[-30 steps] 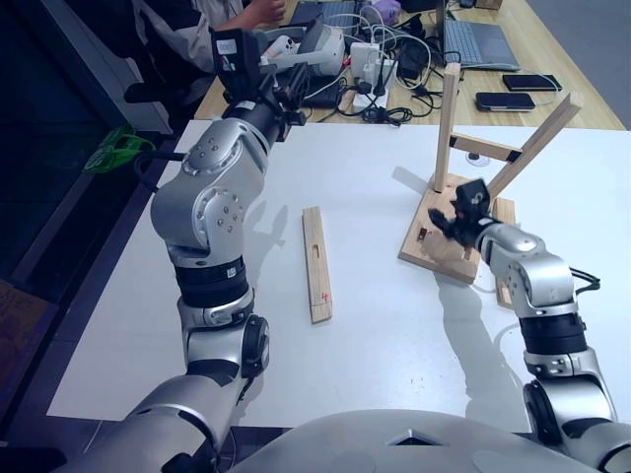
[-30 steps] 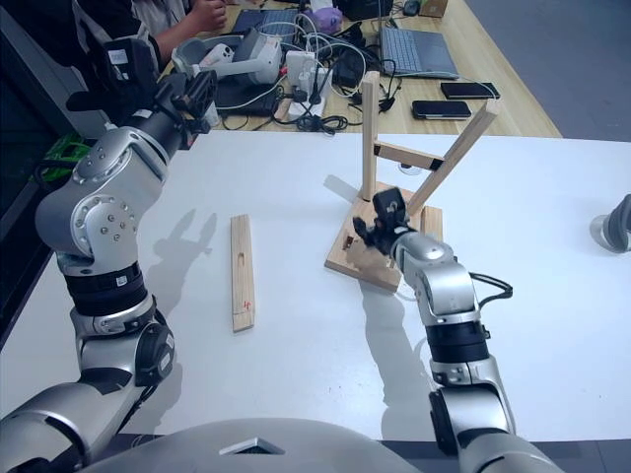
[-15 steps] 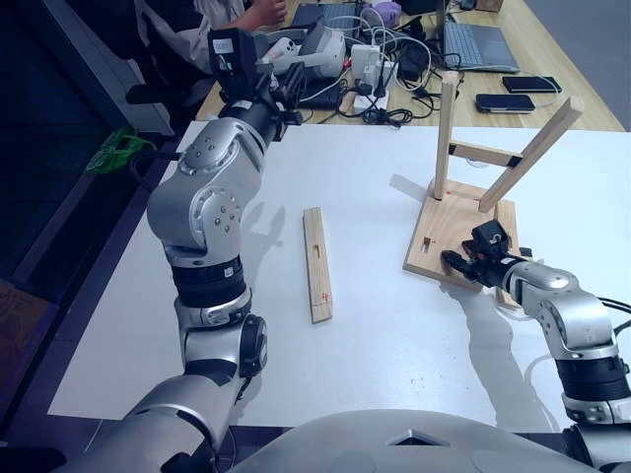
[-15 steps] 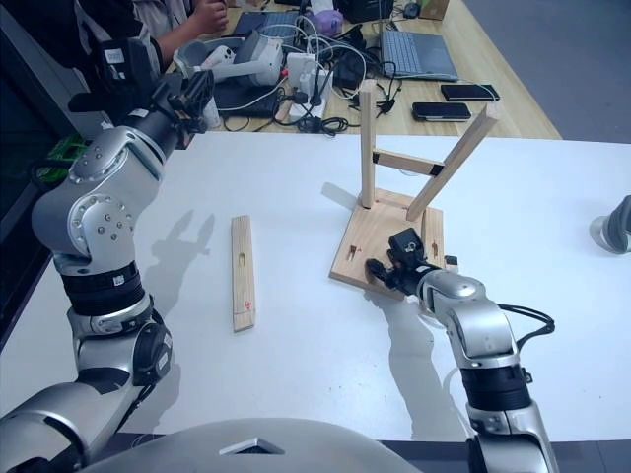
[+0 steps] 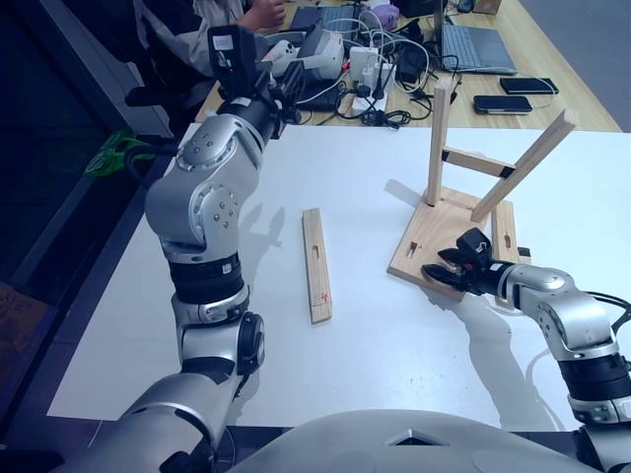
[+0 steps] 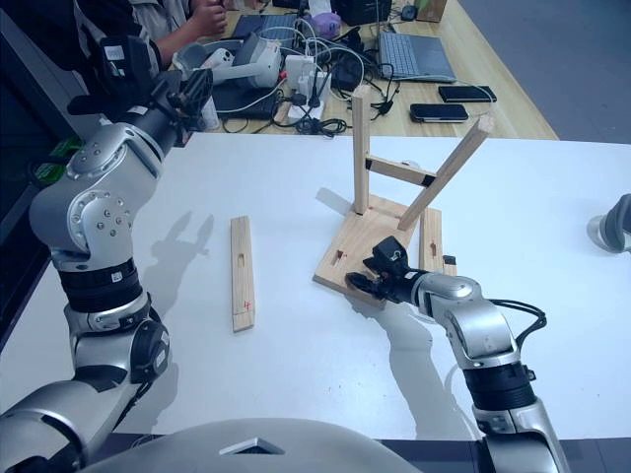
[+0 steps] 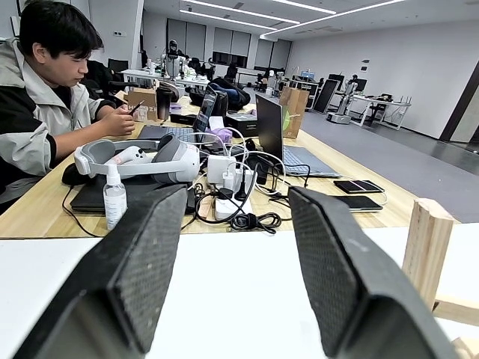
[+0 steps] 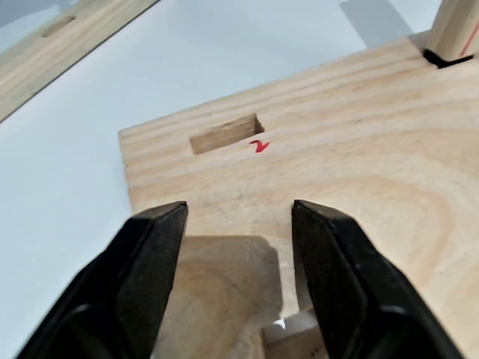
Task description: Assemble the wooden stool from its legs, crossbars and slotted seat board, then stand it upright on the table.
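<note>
Both my pincers gape empty: right gripper (image 5: 440, 273) at pale slotted wooden seat board (image 5: 444, 232), left gripper (image 7: 238, 224) above white tabletop's (image 5: 375, 335) far-left corner

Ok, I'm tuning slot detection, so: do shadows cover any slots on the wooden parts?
Right wrist view: a shadow lies on the seat board between the right gripper's fingers, short of the lit slot. Left eye view: a shadow falls on the table beside the loose leg, whose slot is unshaded.
</note>
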`<state>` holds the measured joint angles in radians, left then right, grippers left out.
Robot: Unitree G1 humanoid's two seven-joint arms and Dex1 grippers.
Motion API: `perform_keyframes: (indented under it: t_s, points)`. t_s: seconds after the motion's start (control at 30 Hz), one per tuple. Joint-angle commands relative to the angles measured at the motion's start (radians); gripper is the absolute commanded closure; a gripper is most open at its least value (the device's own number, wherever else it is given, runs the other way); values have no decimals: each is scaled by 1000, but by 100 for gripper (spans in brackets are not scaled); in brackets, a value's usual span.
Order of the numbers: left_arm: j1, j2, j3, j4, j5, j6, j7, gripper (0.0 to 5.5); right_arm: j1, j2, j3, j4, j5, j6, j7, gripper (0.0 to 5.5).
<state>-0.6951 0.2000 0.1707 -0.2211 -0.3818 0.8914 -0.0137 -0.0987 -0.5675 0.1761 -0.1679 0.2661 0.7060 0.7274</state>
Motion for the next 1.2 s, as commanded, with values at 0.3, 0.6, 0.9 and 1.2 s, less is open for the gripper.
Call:
perform_keyframes:
  t_s: [0.3,0.6,0.9,1.2]
  points:
    - [-14,15,10,8,29,2,-8,298,-8,42,-168,95,18,-130,-100,284]
    - [-20,-2,3,23,31,-13,-8,298,-110,217,-429,84,172,-37,-374,284]
    - [-6,3,11,3,30,-5,-4,298,-8,315,-423,-172,228,147,-536,284]
    - [-4,-12,1,-2,28,-1,-1,298,-101,378,-397,-57,67,60,-728,284]
